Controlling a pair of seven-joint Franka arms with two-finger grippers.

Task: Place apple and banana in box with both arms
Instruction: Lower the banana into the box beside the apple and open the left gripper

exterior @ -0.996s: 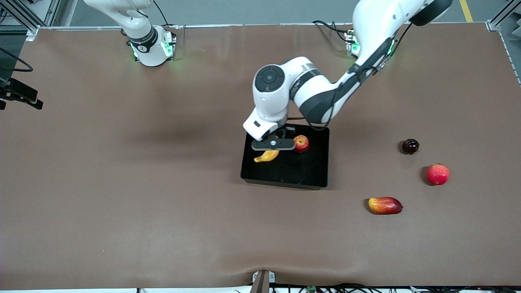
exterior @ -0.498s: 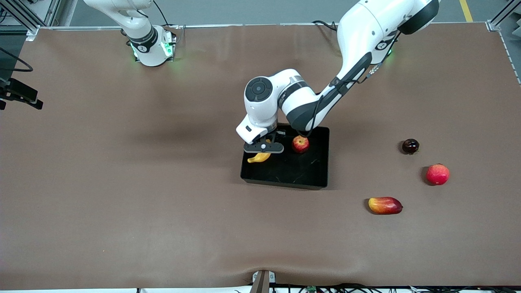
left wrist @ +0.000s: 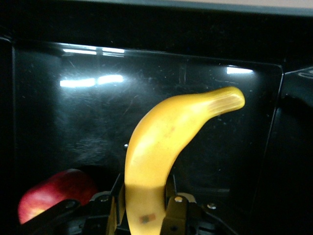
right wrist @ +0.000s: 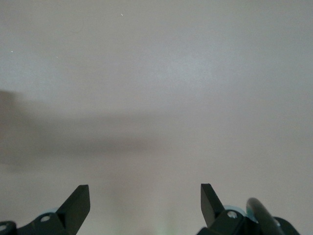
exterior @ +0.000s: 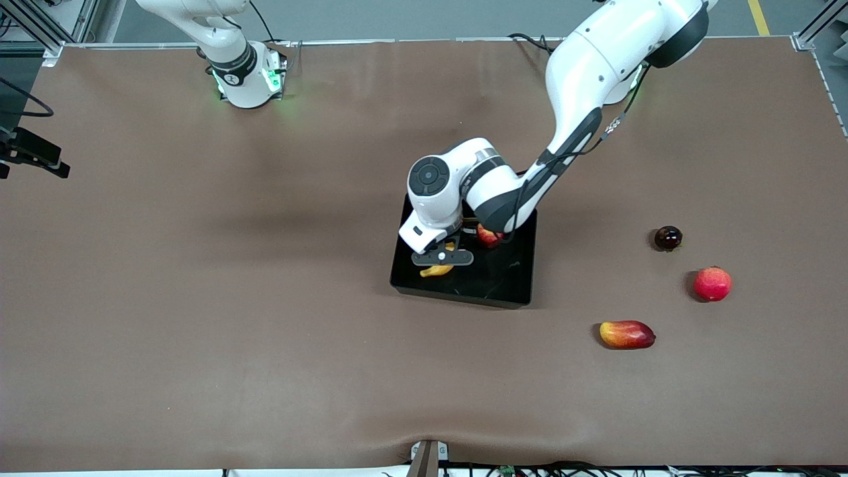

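Note:
The black box (exterior: 507, 278) lies mid-table. My left gripper (exterior: 442, 260) reaches down into it and is shut on the yellow banana (exterior: 437, 269). In the left wrist view the banana (left wrist: 166, 142) stands out from between the fingers (left wrist: 172, 203) over the box's glossy floor (left wrist: 73, 122). The red apple (exterior: 488, 237) lies in the box beside the banana, partly hidden under the left wrist, and shows as the apple (left wrist: 54, 196) in the left wrist view. My right gripper (right wrist: 145, 196) is open over bare brown table and holds nothing. It is partly visible at the left edge of the front view.
Three loose fruits lie toward the left arm's end of the table: a dark round fruit (exterior: 668, 238), a pinkish-red round fruit (exterior: 712, 283), and an oblong red-and-yellow fruit (exterior: 627, 334) nearest the front camera. The right arm's base (exterior: 242, 73) stands at the table's back edge.
My left gripper has come down deeper into the box with the banana still in it. The left wrist now covers part of the apple. The loose fruits have not moved.

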